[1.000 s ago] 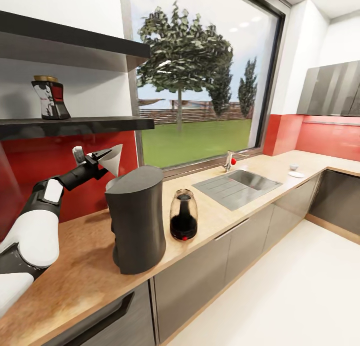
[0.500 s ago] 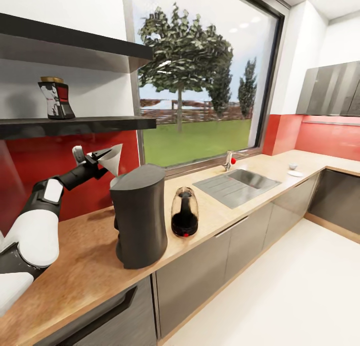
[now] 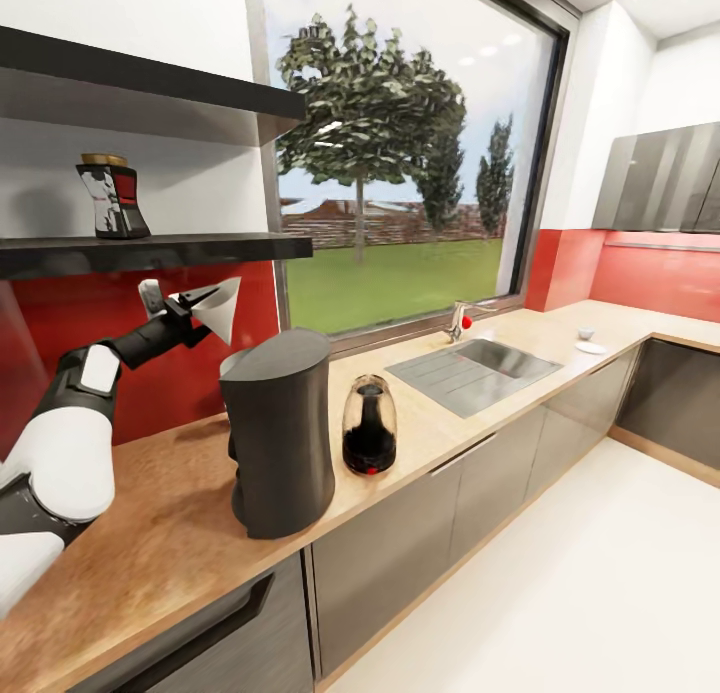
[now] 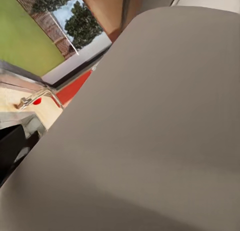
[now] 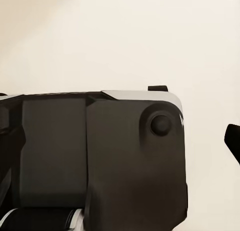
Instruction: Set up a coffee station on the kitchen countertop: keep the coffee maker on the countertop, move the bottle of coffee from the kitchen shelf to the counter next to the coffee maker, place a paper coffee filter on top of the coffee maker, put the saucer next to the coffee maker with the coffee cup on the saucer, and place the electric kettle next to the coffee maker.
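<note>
My left gripper (image 3: 188, 313) is shut on the white paper coffee filter (image 3: 219, 308), held in the air just above and behind the top rear edge of the dark grey coffee maker (image 3: 280, 433), apart from it. In the left wrist view the filter (image 4: 150, 131) hides the fingers. The electric kettle (image 3: 369, 426) stands on the counter right beside the coffee maker. The bottle of coffee (image 3: 113, 195) stands on the dark wall shelf (image 3: 200, 245). The saucer (image 3: 590, 349) and the small cup (image 3: 586, 333) sit apart at the counter's far right. A dark fingertip (image 5: 233, 141) of my right gripper shows at the picture's edge.
A sink (image 3: 475, 371) with a faucet (image 3: 458, 321) is set into the wooden countertop (image 3: 160, 533) under the window. A second shelf (image 3: 150, 83) hangs above the bottle. The right wrist view looks at my own dark body (image 5: 100, 161) over pale floor.
The view shifted slightly at first as the camera moved. Since then my left gripper has lifted the filter a little higher and further back from the coffee maker's top.
</note>
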You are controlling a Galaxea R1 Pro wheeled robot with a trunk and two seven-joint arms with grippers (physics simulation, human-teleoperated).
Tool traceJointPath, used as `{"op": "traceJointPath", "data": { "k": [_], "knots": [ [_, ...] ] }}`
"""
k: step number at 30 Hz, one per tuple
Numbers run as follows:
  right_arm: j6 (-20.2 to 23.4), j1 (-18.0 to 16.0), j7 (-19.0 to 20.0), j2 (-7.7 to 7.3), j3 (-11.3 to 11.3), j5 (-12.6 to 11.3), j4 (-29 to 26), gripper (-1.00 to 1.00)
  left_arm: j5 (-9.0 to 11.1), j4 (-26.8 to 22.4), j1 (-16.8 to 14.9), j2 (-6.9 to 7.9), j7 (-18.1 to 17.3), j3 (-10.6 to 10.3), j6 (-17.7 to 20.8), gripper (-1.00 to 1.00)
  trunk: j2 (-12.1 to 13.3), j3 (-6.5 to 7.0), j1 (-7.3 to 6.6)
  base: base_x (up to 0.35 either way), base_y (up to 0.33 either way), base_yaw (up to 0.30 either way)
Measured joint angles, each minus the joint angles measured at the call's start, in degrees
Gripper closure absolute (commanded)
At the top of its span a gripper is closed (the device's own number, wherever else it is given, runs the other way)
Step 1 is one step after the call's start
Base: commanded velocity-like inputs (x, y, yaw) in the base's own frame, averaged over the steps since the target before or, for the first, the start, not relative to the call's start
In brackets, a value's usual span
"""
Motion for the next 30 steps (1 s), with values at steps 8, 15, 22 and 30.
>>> {"op": "traceJointPath", "data": {
  "k": [8, 15, 22, 30],
  "knots": [
    [0.0, 0.0, 0.0, 0.00, 0.0, 0.0, 0.0, -1.00, 0.1, 0.1, -1.1, 0.69, 1.1, 0.0, 0.5, 1.00, 0.0, 0.01, 0.00, 0.000, 0.000, 0.000],
    [-0.1, 0.0, 0.0, 0.00, 0.0, 0.0, -0.1, -1.00, 0.3, 0.1, -1.6, 1.23, 1.4, 0.0, 5.4, 1.00, 0.0, 0.00, 0.00, 0.000, 0.000, 0.000],
    [0.0, 0.0, 0.0, -0.08, 0.0, 0.0, -0.1, -1.00, 0.3, 0.6, -1.5, 2.03, 1.5, 0.3, 5.7, 1.00, 0.0, 0.00, 0.00, -0.006, 0.000, 0.000],
    [0.0, 0.0, 0.0, -0.09, 0.0, 0.0, -0.1, -1.00, 0.3, 0.6, -1.5, 1.95, 1.4, 0.3, 5.7, 1.00, 0.0, 0.00, 0.00, -0.123, 0.000, 0.000]
  ]
}}
